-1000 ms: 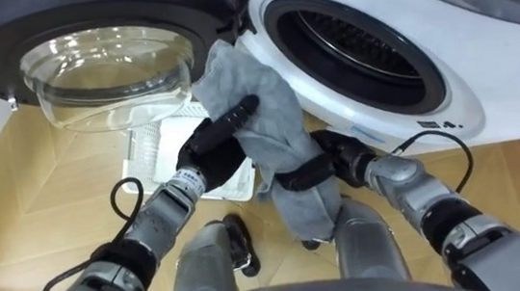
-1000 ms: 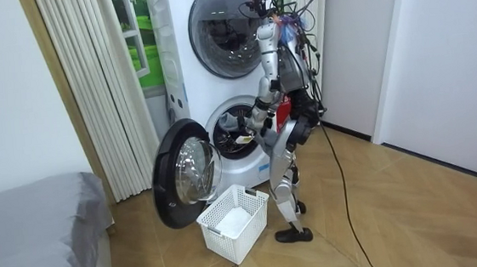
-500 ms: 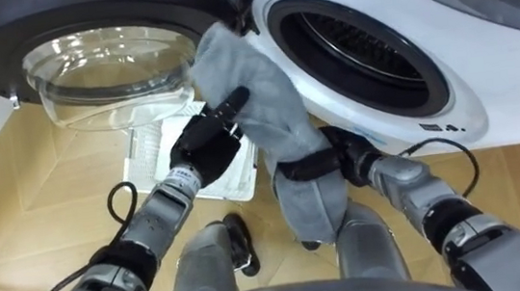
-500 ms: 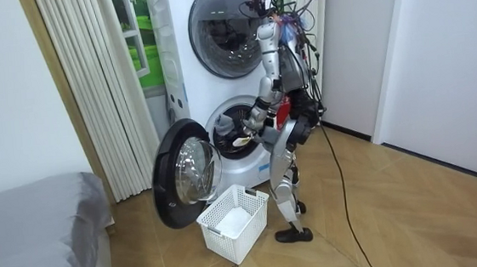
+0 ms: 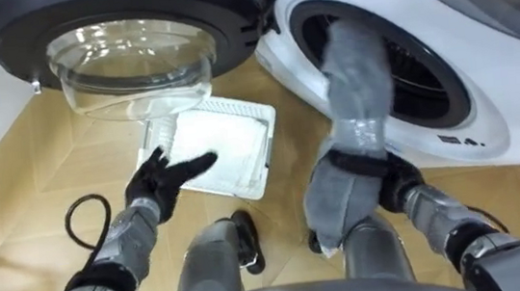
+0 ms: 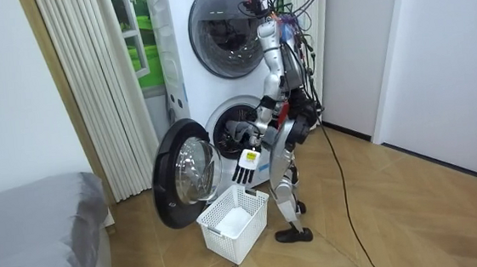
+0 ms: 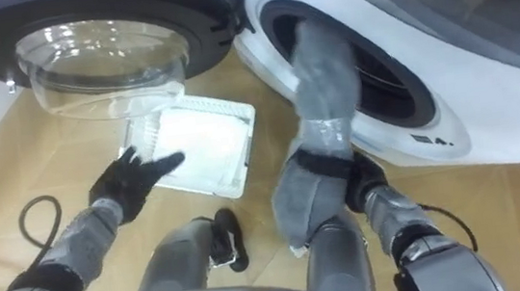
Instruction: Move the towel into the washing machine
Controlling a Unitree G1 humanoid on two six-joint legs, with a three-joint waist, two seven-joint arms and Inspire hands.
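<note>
The grey towel [image 5: 354, 68] stands up against the mouth of the lower washing machine [image 5: 491, 131], its top end leaning into the dark drum [image 5: 427, 75] and its lower end hanging in front of my legs. My right hand [image 5: 379, 174] is shut round the towel's middle, just below the drum's rim. Lower left, my left hand [image 5: 161, 175] is open with fingers spread, apart from the towel and above the white basket [image 5: 253, 170]. In the room view I stand facing the machine, the towel [image 6: 237, 134] at its opening and my left hand [image 6: 246, 167] hanging over the basket [image 6: 233, 223].
The round glass door [image 5: 123, 44] is swung wide open to the left. The white basket sits on the wooden floor [image 5: 33, 198] below the door, by my feet. A second machine [image 6: 213, 33] is stacked above; a curtain [image 6: 95, 94] and a bed [image 6: 33, 235] lie at the room view's left.
My left hand has let go of the towel, opened and dropped down to the left over the basket. My right hand has moved the towel so its top leans into the drum mouth.
</note>
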